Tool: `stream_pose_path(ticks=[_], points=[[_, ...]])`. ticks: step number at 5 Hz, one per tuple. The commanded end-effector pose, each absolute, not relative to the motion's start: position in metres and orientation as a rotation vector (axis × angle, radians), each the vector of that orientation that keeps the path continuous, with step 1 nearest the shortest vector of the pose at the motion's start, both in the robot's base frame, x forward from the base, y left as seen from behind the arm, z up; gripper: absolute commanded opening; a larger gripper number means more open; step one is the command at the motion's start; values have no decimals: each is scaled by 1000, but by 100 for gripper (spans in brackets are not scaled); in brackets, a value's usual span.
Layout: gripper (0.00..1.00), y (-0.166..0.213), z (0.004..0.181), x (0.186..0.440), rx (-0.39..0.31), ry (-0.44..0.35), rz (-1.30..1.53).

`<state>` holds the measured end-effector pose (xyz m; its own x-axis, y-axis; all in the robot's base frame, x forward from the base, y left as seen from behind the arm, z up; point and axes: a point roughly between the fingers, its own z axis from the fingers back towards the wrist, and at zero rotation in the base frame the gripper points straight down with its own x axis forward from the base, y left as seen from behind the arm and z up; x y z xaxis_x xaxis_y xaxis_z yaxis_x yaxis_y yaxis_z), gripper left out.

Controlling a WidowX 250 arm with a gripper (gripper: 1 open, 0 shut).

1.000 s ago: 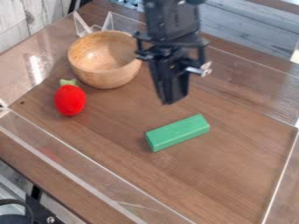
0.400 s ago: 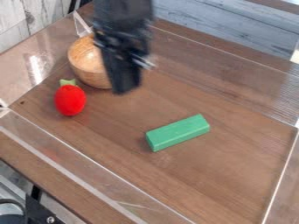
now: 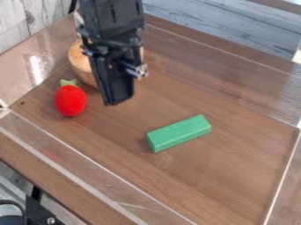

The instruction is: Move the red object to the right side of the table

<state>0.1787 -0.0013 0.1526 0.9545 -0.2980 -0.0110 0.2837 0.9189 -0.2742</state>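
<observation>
Reaching for the red object [image 3: 72,99], not yet gripped.

Gripper [image 3: 113,95] hanging just right of the red object, jaws pressed together and empty, pointed steeply down, low over the surface [image 3: 223,180]. Red object resting well left of the green block [image 3: 179,133] and just in front of the wooden bowl [image 3: 83,58], which is partly hidden behind the arm. Likely placed so for a descent beside the toy; jaws to be spread first, then carried past the green block to the right side.
</observation>
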Motion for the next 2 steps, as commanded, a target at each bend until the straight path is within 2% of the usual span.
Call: stream_pose_path(ticks=[1,2], points=[[0,11,153,182,-263,25,-289],[0,18,150,182,-259,20,-280]])
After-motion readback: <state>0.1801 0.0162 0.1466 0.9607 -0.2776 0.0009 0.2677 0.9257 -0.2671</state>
